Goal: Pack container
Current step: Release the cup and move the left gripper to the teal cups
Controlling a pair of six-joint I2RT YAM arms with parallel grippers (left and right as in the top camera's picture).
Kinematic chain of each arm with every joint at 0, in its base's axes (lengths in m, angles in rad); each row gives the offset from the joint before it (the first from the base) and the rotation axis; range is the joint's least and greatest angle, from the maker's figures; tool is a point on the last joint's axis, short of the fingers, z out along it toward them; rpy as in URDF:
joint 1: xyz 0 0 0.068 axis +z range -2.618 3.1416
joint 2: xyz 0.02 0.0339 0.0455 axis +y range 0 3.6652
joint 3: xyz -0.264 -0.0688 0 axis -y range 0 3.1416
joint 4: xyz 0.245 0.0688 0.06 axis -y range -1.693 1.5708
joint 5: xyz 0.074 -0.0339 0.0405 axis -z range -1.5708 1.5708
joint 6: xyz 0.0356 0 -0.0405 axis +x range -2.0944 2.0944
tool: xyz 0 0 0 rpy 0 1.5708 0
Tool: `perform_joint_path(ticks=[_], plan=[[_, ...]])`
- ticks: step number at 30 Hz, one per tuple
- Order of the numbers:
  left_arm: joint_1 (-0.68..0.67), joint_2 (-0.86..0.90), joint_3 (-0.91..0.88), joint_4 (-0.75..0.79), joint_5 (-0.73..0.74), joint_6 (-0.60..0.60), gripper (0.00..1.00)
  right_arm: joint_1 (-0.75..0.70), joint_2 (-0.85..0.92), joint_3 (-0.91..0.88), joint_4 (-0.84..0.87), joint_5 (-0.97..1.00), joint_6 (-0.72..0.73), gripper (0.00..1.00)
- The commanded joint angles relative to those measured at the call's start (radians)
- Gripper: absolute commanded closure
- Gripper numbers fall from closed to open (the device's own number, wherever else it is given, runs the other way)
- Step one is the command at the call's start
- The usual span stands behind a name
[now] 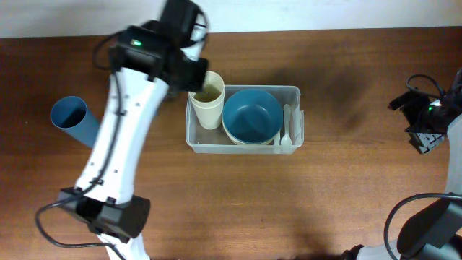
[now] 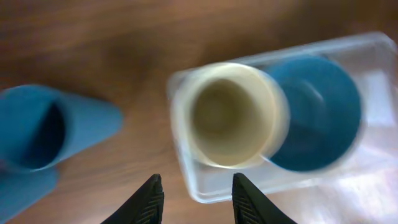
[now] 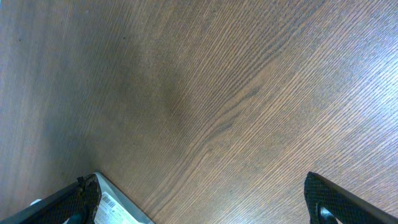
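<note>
The container, a clear round-cornered plastic tub midway across the grained wooden table, holds a cream cup, glossy blue bowl and white spoon; the left gripper hovers part-open, empty, over the cup, the right gripper gapes empty.

From overhead, looks straight down on whole desk; from left wrist, sits close above container, shared with overhead; from right wrist, faces desk grain nearby.

Left arm white, black joints; green light; left tool black-fingered.
</note>
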Motion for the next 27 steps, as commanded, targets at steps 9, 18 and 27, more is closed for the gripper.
perform_joint_path(ticks=[9,18,27], plan=[[0.206,0.087,0.026,0.056,-0.045,-0.032,0.48,-0.004,-0.024,0.015,0.0,-0.002,0.008,0.01],[0.226,0.205,0.026,0.074,-0.057,-0.031,0.47,-0.004,-0.024,0.015,0.0,-0.002,0.008,0.01],[0.226,0.268,0.026,0.101,-0.06,-0.008,0.47,-0.004,-0.024,0.015,0.0,-0.002,0.008,0.01]])
